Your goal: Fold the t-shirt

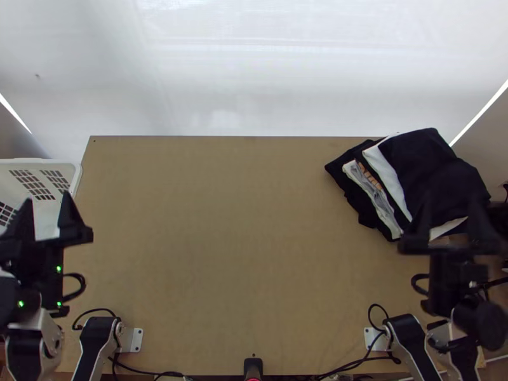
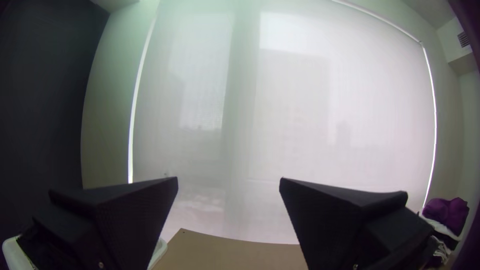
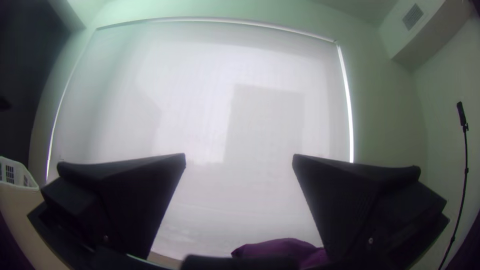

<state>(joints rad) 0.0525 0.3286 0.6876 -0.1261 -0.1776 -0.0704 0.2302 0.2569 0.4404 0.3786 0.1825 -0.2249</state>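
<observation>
Black t-shirt (image 1: 432, 165), if I'm judging right, is lying folded atop the pile (image 1: 374, 190) near the far right corner of the table (image 1: 241, 254); left gripper (image 1: 46, 197) and right gripper (image 1: 451, 203) are hanging spread, pinching nothing; a low swing of the right one could be snagging an edge and dragging the whole pile crooked.

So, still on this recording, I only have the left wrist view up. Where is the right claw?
Observer: In the top view, the right claw shows in front of the near part of the clothes pile, at the table's right side.

Operator: Is it gripping any of it?

Observer: No, its fingers stand wide apart with no cloth pinched between them.

Operator: I only catch a bit of that pile. Any detail on it?

Observer: Yes, the top view shows an orange print on a dark piece, beside a grey-and-white one.
</observation>
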